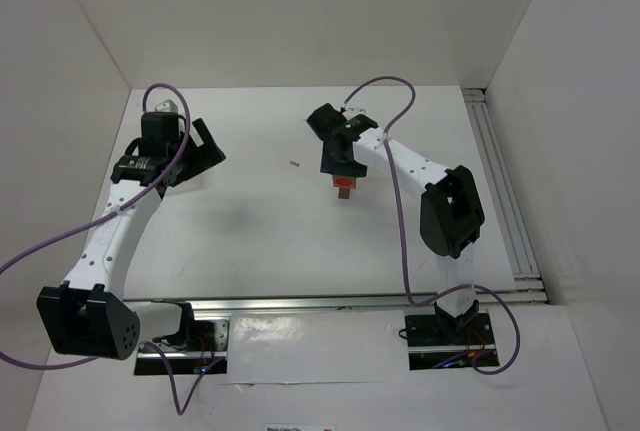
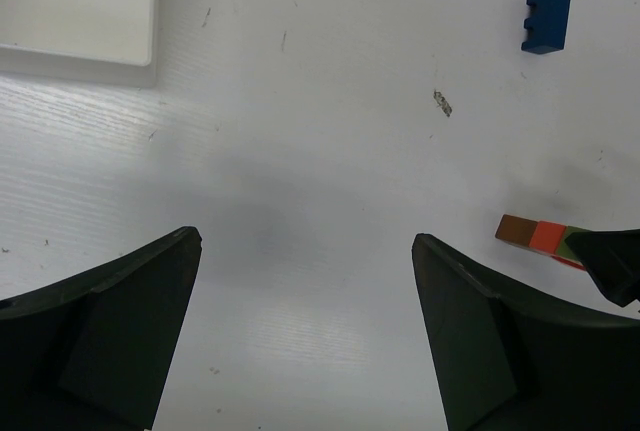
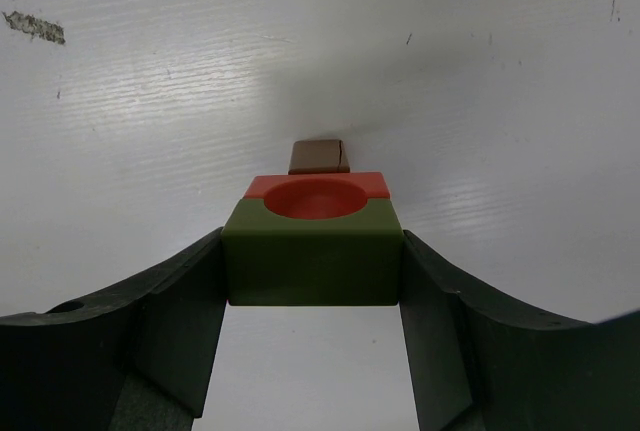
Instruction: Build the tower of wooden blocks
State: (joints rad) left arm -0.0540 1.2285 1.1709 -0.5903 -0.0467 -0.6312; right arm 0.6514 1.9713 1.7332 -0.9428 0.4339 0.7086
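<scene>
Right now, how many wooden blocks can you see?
4. Blue block alone on the table; olive green block in the right claw, red block against it, brown block beyond. Others may be hidden.

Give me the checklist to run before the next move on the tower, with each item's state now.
1. Right hand shut on the green block, pressing both its sides: ok.
2. Red block and brown block in line beyond the green one: ok.
3. Those three resting flat on the table: cannot tell.
4. Left hand open and empty: ok.
5. Blue block lying alone, well apart from the tray: ok.
</scene>
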